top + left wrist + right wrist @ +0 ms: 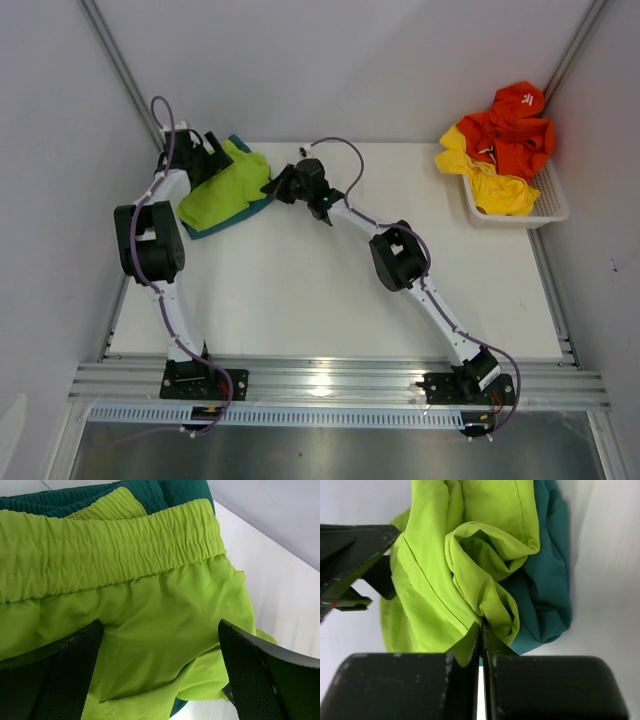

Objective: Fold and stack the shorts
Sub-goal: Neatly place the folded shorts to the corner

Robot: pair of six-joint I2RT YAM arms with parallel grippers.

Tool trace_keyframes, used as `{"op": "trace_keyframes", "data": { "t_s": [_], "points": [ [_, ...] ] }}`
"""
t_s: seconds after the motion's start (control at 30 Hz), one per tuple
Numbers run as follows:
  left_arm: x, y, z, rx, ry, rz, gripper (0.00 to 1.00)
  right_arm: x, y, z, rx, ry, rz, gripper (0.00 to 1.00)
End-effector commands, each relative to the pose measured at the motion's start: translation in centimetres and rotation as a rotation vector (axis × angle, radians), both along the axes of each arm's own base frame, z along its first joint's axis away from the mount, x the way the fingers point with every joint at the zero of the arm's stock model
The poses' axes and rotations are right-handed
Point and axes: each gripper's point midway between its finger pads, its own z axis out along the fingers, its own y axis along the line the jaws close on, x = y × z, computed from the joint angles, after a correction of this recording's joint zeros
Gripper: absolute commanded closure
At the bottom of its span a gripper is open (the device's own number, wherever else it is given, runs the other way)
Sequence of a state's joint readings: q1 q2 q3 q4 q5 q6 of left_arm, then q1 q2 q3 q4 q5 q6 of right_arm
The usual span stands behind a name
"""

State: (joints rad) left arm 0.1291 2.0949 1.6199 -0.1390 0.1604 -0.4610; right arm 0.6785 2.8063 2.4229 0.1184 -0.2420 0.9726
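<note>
At the far left corner, the right gripper [480, 630] clamps a fold of the lime green shorts [435, 555], seemingly to square them atop the teal shorts [550, 595], while the left gripper [160, 647] hovers open.

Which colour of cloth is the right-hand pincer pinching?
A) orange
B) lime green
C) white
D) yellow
B: the right wrist view shows the right pincer shut on a fold of the lime green shorts, which lie over the teal shorts.

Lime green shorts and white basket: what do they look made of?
The lime green shorts: thin woven fabric, probably synthetic, matte with a slight sheen; visible stitching, gathered elastic waistband, soft creases. The white basket: likely rigid plastic; perforated wall, smooth rim.
</note>
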Motion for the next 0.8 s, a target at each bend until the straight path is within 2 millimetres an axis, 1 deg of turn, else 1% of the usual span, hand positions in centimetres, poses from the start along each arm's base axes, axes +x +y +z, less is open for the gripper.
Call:
{"op": "trace_keyframes", "data": {
  "t_s": [0.0, 0.13, 0.23, 0.3, 0.33, 0.37, 0.4, 0.43, 0.53, 0.63, 0.67, 0.7, 0.73, 0.77],
  "points": [
    [1.3, 0.0, 1.8, 0.048, -0.058, -0.023, 0.02, -0.7, 1.3, 4.7, 0.143, 0.034, 0.038, 1.0],
    [1.4, 0.5, 1.6, 0.073, -0.055, -0.008, 0.02, -0.8, 1.1, 6.7, 0.241, 0.14, 0.039, 1.0],
    [1.4, 0.6, 1.5, 0.104, -0.047, -0.006, 0.02, -0.7, 0.7, 7.6, 0.338, 0.24, 0.057, 1.0],
    [1.4, 0.9, 1.7, 0.14, -0.046, 0.005, 0.02, -1.0, 0.7, 7.6, 0.378, 0.294, 0.091, 1.0],
    [1.5, 0.9, 1.9, 0.158, -0.047, 0.009, 0.01, -1.0, 0.5, 8.3, 0.409, 0.321, 0.103, 1.0],
    [1.5, 0.8, 1.9, 0.164, -0.048, 0.007, 0.02, -0.9, 0.4, 8.6, 0.419, 0.324, 0.099, 1.0],
    [1.5, 0.9, 1.8, 0.171, -0.043, 0.01, 0.02, -1.0, 0.3, 9.4, 0.424, 0.32, 0.109, 1.0],
    [1.5, 0.7, 1.8, 0.177, -0.043, 0.008, 0.02, -1.1, 0.2, 9.2, 0.413, 0.336, 0.106, 1.0],
    [1.5, 0.9, 1.9, 0.2, -0.04, 0.014, 0.01, -1.4, 0.0, 9.9, 0.425, 0.375, 0.107, 1.0],
    [1.5, 0.8, 1.8, 0.207, -0.038, 0.006, 0.02, -1.6, -0.2, 7.4, 0.391, 0.437, 0.091, 1.0],
    [1.5, 0.7, 1.8, 0.212, -0.036, 0.003, 0.02, -1.1, -0.8, 6.4, 0.349, 0.416, 0.071, 1.0],
    [1.4, 1.2, 1.8, 0.232, -0.03, 0.025, 0.02, -1.0, -1.3, 4.8, 0.296, 0.444, 0.043, 1.0],
    [1.5, 0.9, 2.0, 0.239, -0.035, 0.021, 0.02, -0.8, -1.7, 4.7, 0.266, 0.425, 0.027, 1.0],
    [1.4, 1.0, 1.9, 0.247, -0.029, 0.022, 0.02, 0.0, -2.3, 4.0, 0.209, 0.366, -0.005, 0.97]
  ]
}}
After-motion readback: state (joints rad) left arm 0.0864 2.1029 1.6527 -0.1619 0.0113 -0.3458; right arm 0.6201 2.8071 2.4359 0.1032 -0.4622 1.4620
